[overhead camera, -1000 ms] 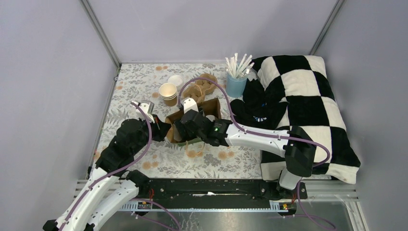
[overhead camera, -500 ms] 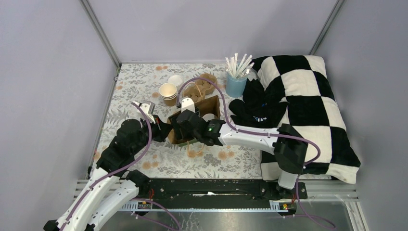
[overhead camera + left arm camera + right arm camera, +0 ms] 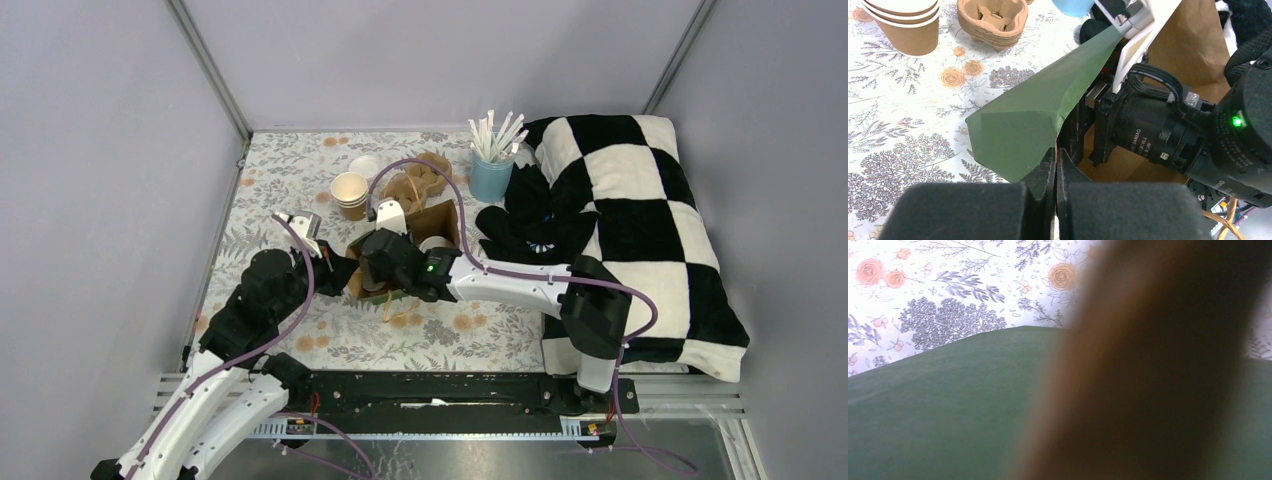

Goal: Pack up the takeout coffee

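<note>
Coffee cups (image 3: 350, 192) stood stacked near bag (image 3: 1038, 115), left gripper (image 3: 1055, 161) pinched tight on bag's green edge, right gripper (image 3: 372, 270) crowding bag mouth, opening indiscernible.

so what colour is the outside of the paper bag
The bag is dark green outside, brown inside; clearest in the left wrist view.

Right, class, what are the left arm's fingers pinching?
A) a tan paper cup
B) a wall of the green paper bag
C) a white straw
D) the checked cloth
B: in the left wrist view the left fingers are closed on a wall of the green paper bag.
</note>
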Controlling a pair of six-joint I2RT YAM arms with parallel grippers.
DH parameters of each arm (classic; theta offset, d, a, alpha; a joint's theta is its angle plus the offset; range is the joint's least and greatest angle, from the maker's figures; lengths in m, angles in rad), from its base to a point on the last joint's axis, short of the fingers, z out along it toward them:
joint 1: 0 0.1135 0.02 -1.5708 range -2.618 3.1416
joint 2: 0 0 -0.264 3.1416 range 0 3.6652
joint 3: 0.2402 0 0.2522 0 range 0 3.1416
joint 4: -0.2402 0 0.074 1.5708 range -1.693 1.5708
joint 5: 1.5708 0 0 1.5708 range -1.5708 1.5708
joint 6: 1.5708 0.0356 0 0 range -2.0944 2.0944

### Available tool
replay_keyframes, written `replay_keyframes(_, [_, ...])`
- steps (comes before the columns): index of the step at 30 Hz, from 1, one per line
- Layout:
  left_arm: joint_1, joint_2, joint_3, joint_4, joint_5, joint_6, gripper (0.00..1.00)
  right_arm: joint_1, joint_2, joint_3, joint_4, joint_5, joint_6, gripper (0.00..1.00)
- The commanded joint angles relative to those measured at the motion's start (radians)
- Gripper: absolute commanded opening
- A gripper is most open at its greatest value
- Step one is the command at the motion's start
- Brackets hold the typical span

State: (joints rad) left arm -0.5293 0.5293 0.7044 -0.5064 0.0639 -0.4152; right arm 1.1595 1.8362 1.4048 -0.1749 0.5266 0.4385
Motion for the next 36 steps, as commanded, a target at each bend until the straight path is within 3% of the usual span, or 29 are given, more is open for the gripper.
replay_keyframes(1, [-0.003, -0.009, -0.007, 0.017, -0.002, 0.007, 0.00, -0.012, -0.055, 0.000, -0.090, 0.125, 0.006, 0.57])
replay_keyframes(14, [-0.003, 0.009, -0.004, 0.013, -0.030, 0.013, 0.00, -0.038, -0.146, -0.090, -0.170, 0.175, 0.010, 0.56])
replay_keyframes(18, [-0.003, 0.014, -0.005, 0.022, -0.026, 0.013, 0.00, -0.056, -0.157, -0.170, 0.022, -0.003, -0.079, 0.57])
replay_keyframes(21, [-0.002, 0.017, -0.005, 0.023, -0.026, 0.012, 0.00, -0.067, -0.123, -0.153, -0.005, -0.031, -0.069, 0.51])
replay_keyframes(25, [-0.003, 0.012, -0.003, 0.023, -0.032, 0.018, 0.00, -0.076, -0.135, -0.162, -0.051, 0.028, -0.046, 0.29])
replay_keyframes(30, [-0.002, 0.021, 0.001, 0.023, -0.031, 0.025, 0.00, -0.084, -0.143, -0.131, -0.158, 0.110, -0.029, 0.45])
replay_keyframes(34, [-0.003, 0.024, 0.001, 0.025, -0.029, 0.028, 0.00, -0.088, -0.152, -0.141, -0.154, 0.107, -0.028, 0.44])
replay_keyframes(36, [-0.003, 0.026, 0.003, 0.025, -0.032, 0.034, 0.00, -0.088, -0.140, -0.103, -0.235, 0.146, -0.003, 0.43])
